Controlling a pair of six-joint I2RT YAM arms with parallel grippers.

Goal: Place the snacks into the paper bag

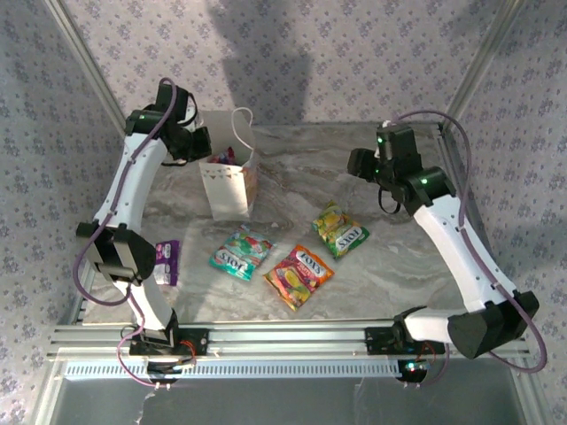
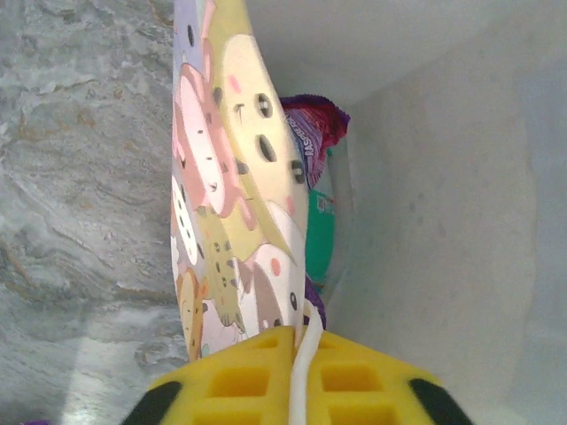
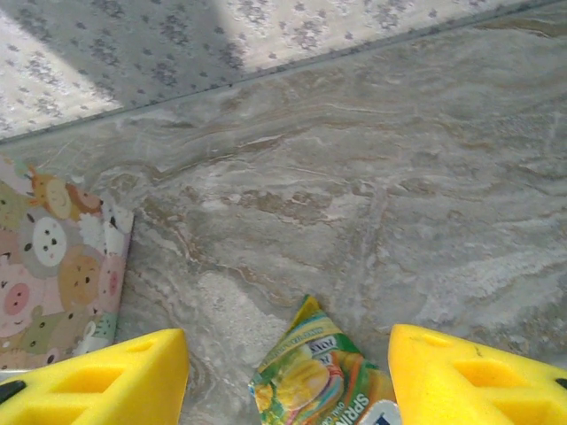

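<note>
Left wrist | paper bag [image 2: 221, 204]: pastel cartoon print | purple packet [image 2: 312, 133] inside

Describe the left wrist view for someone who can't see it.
The left pincer is shut on the rim of the paper bag, the white cord handle pinched with it. Inside sit a purple snack and a teal snack; marbled table lies left.

A lab test booth: aluminium frame [image 1: 266, 335], floral-papered walls [image 1: 354, 53], marble-look table [image 1: 376, 288].
</note>
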